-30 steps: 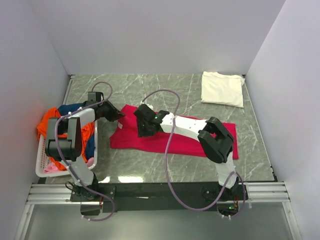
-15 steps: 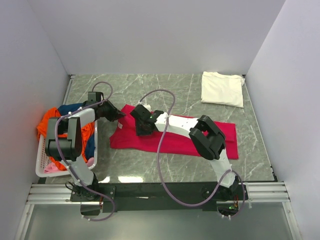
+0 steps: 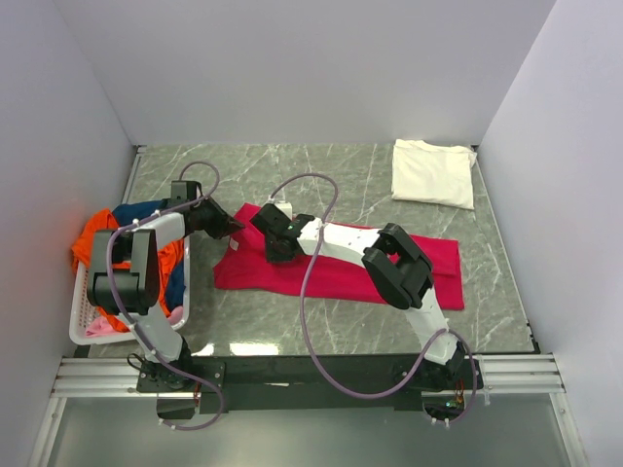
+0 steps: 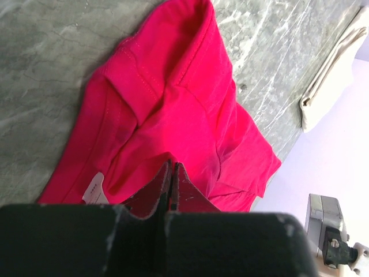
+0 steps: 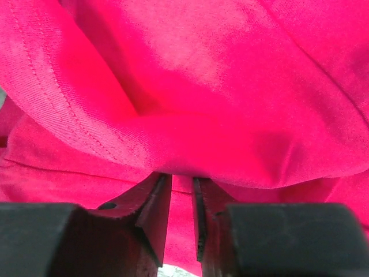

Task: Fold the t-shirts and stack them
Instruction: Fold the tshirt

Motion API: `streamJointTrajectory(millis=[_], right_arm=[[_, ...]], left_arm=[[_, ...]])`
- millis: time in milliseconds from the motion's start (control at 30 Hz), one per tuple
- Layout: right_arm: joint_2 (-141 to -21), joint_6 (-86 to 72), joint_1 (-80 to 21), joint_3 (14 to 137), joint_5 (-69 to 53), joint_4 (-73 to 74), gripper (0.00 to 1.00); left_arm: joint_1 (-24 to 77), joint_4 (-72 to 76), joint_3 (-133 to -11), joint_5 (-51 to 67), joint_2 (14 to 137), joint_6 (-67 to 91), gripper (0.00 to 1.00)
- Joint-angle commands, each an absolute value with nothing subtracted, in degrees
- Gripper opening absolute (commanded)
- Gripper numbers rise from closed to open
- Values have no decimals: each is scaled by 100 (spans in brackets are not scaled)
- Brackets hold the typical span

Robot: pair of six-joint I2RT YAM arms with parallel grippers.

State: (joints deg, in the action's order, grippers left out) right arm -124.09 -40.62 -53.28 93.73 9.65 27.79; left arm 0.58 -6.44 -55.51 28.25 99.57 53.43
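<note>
Your left gripper [image 4: 172, 168] has its two dark fingers pressed flat together, with a pinch of the crimson-pink cotton t-shirt [image 4: 173, 109] caught between them. The small white neck label [image 4: 92, 189] lies just beside that pinch, on its left in the wrist view. From above, this grip sits at the shirt's left end, the end nearest the basket.

Your right gripper [image 5: 181, 180] is down on the same shirt, a little to the right of the left one and close to it. Its fingers stand only a thin slit apart. A thick stitched fold of crimson cloth bulges over their tips and fills the wrist view. You cannot tell from here whether any of that cloth is actually nipped between them.

The crimson shirt lies lengthwise across the middle of the grey-green marbled tabletop [image 3: 292, 170], bunched and rumpled at the gripped end and flatter toward the right. The right arm stretches over it.

At the far right corner a cream-white t-shirt [image 3: 433, 172] lies folded into a rectangle, well apart from the crimson one.

On the left edge the white slatted plastic basket [image 3: 81, 334] holds a heap: an orange tee [image 3: 91, 245], a navy tee [image 3: 136, 211] and a pale pink tee [image 3: 99, 329] low inside.
</note>
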Motion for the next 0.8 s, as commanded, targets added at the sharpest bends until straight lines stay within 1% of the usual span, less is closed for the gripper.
streamJointTrajectory(millis=[0,33,200,233,333,533,767], right_arm=[[-12480,-4034,-5344,9562,1213,2803,25],[-12507,-4034,-5352,9580,1204,2830,21],[-12402,-3973,-5335,9519,1152,2830,10],[-12323,-3964,-5344,9449,1134,2787,6],[-12174,-3920,-5335,9343,1072,2698,0],[-11805,-3823,-5265,9317,923,2760,0],[-11373,-3727,-5186,9035,756,2883,0]], left_arm=[[53,-492,-5493,2918,9659,5274,0],[53,-492,-5484,2918,9650,5273,0],[53,-492,-5449,2918,9615,5282,0],[53,-501,-5449,2909,9615,5282,0],[53,-527,-5458,2900,9607,5273,0],[53,-773,-5423,2769,9457,5142,0],[53,-1317,-5124,2286,8843,4660,0]])
